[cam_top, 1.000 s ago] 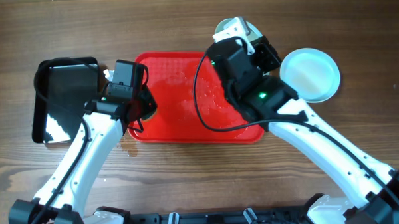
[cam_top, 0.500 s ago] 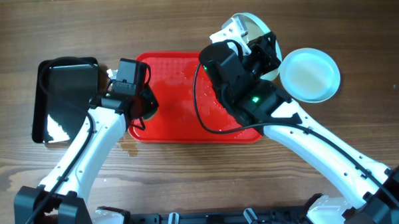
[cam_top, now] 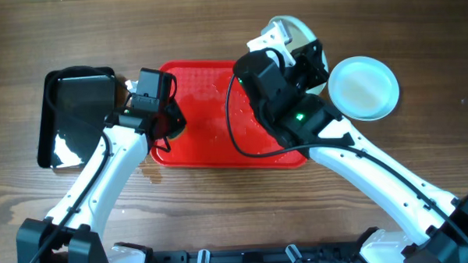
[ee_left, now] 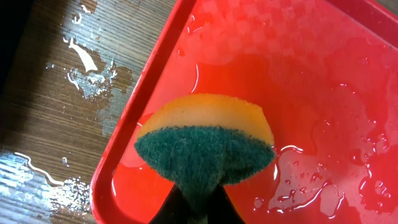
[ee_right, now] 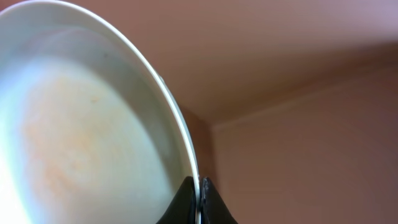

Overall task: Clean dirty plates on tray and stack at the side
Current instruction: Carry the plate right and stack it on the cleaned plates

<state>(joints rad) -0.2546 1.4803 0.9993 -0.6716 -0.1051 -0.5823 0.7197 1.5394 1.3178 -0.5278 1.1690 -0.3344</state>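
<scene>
The red tray (cam_top: 211,140) lies wet in the middle of the table, also in the left wrist view (ee_left: 323,93). My left gripper (ee_left: 198,202) is shut on a yellow and green sponge (ee_left: 205,140) held over the tray's left end (cam_top: 171,126). My right gripper (ee_right: 199,199) is shut on the rim of a pale plate (ee_right: 81,124) with a faint orange smear, held tilted above the tray's far right corner (cam_top: 289,30). Another plate (cam_top: 363,88) lies on the table right of the tray.
A glossy black tray (cam_top: 73,114) lies left of the red tray. Water drops lie on the wood by the tray's left edge (ee_left: 87,74).
My right gripper has lifted and tilted the plate a little farther back. My left gripper with the sponge has shifted slightly.
</scene>
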